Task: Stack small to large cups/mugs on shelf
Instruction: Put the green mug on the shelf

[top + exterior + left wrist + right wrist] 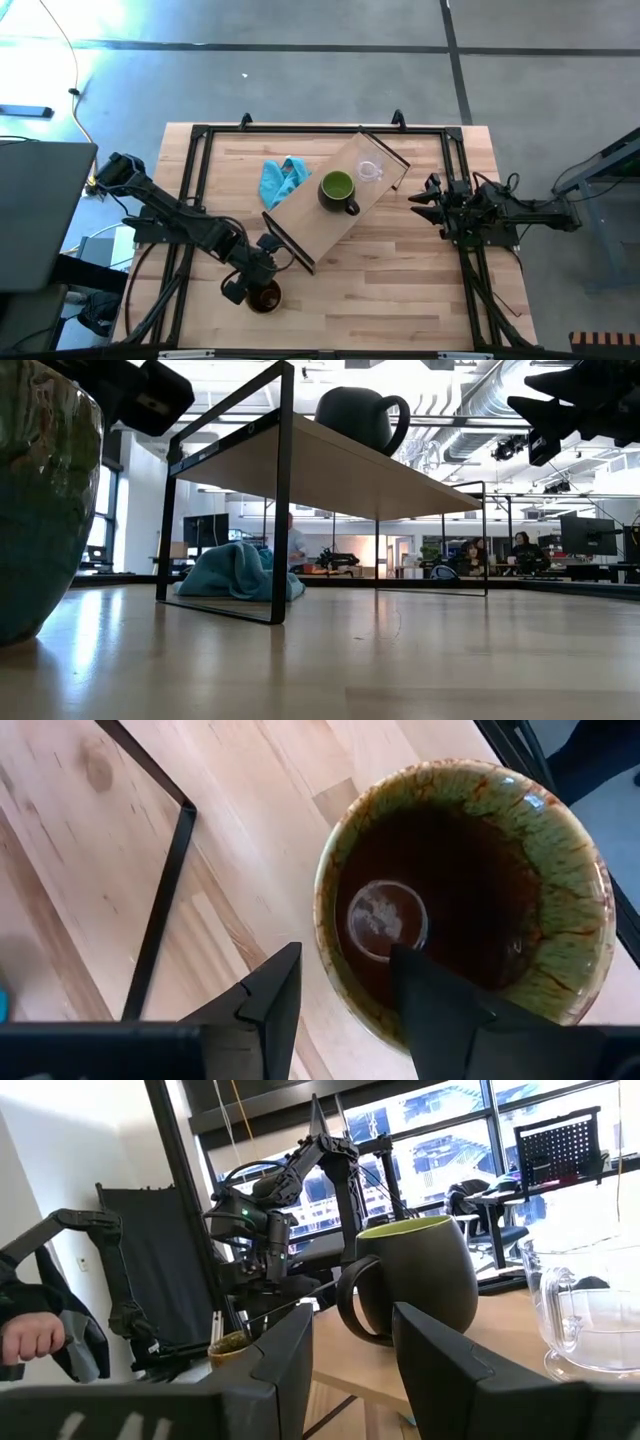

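The brown mug (pixel 470 880) stands upright on the table near its front left (pixel 266 297), and it looms at the left of the low view (pixel 40 500). My left gripper (pixel 345 965) hangs open over its rim, one finger above the table outside the wall and one above the inside. The shelf (pixel 330 225) lies slantwise mid-table. On it stand the green mug (pixel 338 190) and the clear glass cup (pixel 370 171). My right gripper (pixel 418 198) waits open at the right, level, facing the green mug (pixel 420 1275).
A blue cloth (pixel 283 180) lies bunched on the table at the shelf's far left side (pixel 235 572). The shelf's black end frame (pixel 165 890) stands close beside my left gripper. Black rails (pixel 195 180) edge the tabletop. People sit in the room beyond the table.
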